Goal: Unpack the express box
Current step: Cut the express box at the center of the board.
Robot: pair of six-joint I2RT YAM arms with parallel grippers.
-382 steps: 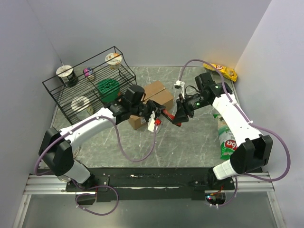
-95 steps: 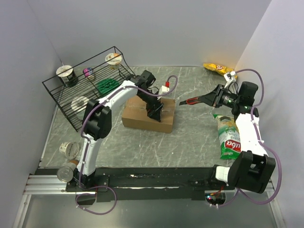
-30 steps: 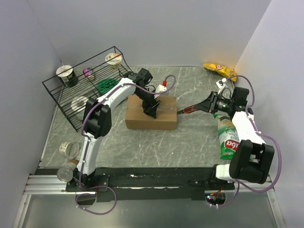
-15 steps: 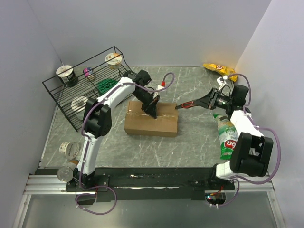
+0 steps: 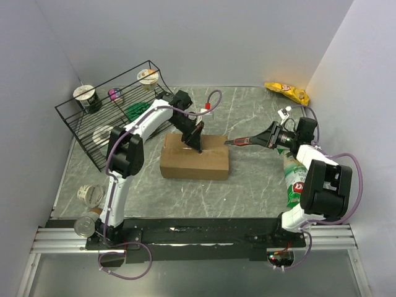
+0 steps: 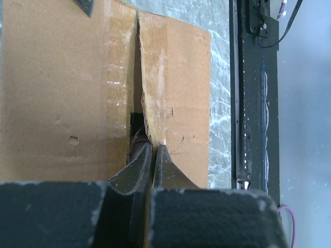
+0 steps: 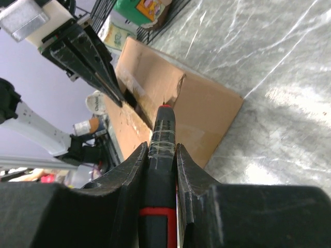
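Observation:
The express box (image 5: 195,164) is a brown carton lying in the middle of the table. Its centre seam (image 6: 135,103) is split open with cut tape along it. My left gripper (image 5: 197,145) stands on top of the box, its jaws pinched on the edge of one top flap (image 6: 178,98) at the seam; the left wrist view shows the gripper (image 6: 153,150) there. My right gripper (image 5: 265,137) is shut on a black and red cutter (image 5: 242,142). The cutter's tip hovers by the box's right end. The right wrist view shows the gripper (image 7: 161,150), the cutter (image 7: 162,132) and the box (image 7: 207,111).
A black wire rack (image 5: 114,114) with cups and a green lid stands at the back left. A yellow snack bag (image 5: 286,91) lies at the back right, a green chip bag (image 5: 297,182) under the right arm. A cup (image 5: 90,195) and a can (image 5: 83,226) lie front left.
The box has turned and slid a little toward the near edge with my left gripper at its seam. My right gripper has carried the cutter left, closer to the box's right end.

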